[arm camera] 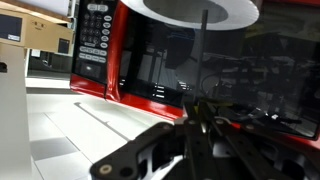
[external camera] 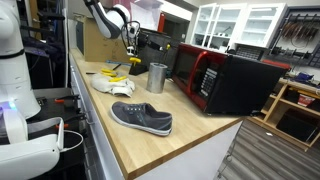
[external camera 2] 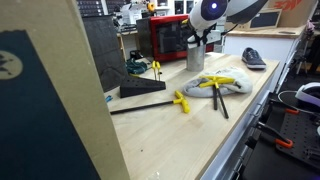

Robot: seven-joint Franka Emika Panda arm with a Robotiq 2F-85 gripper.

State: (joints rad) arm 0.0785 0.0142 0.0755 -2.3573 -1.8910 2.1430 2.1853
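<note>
Fingers of my gripper (external camera: 131, 45) are drawn together on a thin dark rod (arm camera: 204, 70), as the wrist view shows. I hang above the wooden counter (external camera: 190, 125), near the upright metal cup (external camera: 157, 78), which stands before the red microwave (external camera: 225, 80).

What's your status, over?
Gripper up, jaws apparently shut on thin rod. Hovering by cup. Microwave close behind; shoe clear.
</note>
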